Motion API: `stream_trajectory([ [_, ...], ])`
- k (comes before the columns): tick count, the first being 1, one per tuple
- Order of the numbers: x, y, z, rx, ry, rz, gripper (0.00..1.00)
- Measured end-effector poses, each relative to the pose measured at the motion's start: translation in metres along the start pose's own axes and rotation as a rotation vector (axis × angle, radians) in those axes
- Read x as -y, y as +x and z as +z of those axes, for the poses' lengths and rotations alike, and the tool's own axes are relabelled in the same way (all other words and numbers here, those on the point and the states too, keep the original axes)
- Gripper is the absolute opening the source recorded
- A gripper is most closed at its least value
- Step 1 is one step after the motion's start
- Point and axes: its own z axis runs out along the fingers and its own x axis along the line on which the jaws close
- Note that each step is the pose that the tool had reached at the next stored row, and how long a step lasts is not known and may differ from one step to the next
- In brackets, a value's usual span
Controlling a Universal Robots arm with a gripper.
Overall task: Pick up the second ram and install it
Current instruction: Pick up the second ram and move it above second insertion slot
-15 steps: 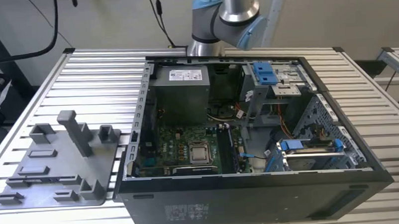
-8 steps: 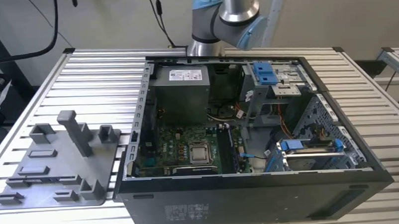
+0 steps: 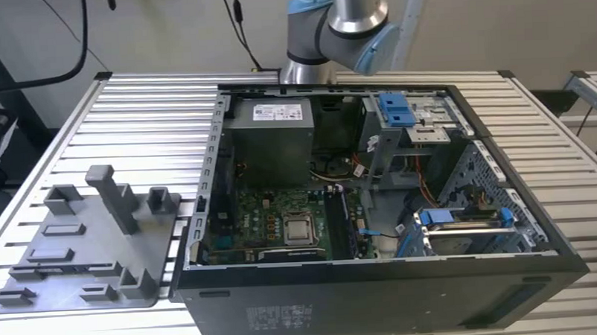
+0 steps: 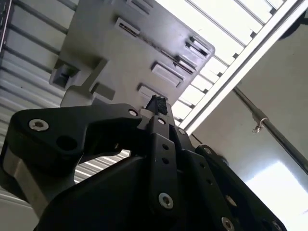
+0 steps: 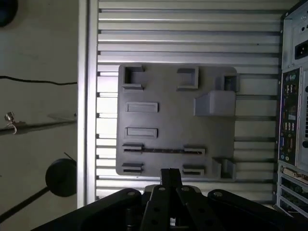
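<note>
We see a slatted metal tabletop [image 3: 138, 113] carrying everything. On it lies an open computer case [image 3: 383, 306], with its motherboard [image 3: 280, 228] facing up. In the exterior view the arm [image 3: 338, 17] rises at twelve o'clock from the case. The grey holder tray [image 3: 83, 246] lies on the tabletop at about eight o'clock from the case, on the exterior view's left, just beside the case wall. In the first wrist view the claw [image 5: 171, 177] hangs above that tray, well apart from it, over the tray edge that has the slotted holders. In both wrist views we see its fingertips pressed together with nothing between them. The second ram [image 5: 161, 150] stands on its long edge in the tray. It is a thin dark strip spanning two small slotted holders, untouched by the claw.
</note>
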Motion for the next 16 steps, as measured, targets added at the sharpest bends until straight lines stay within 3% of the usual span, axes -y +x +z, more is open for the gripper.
stream_trajectory([
  [7, 0.0, 0.0, 0.0001, -0.004, 0.003, -0.089, 0.11],
  [16, 0.0, 0.0001, 0.0001, -0.0116, 0.0089, -0.25, 0.11],
])
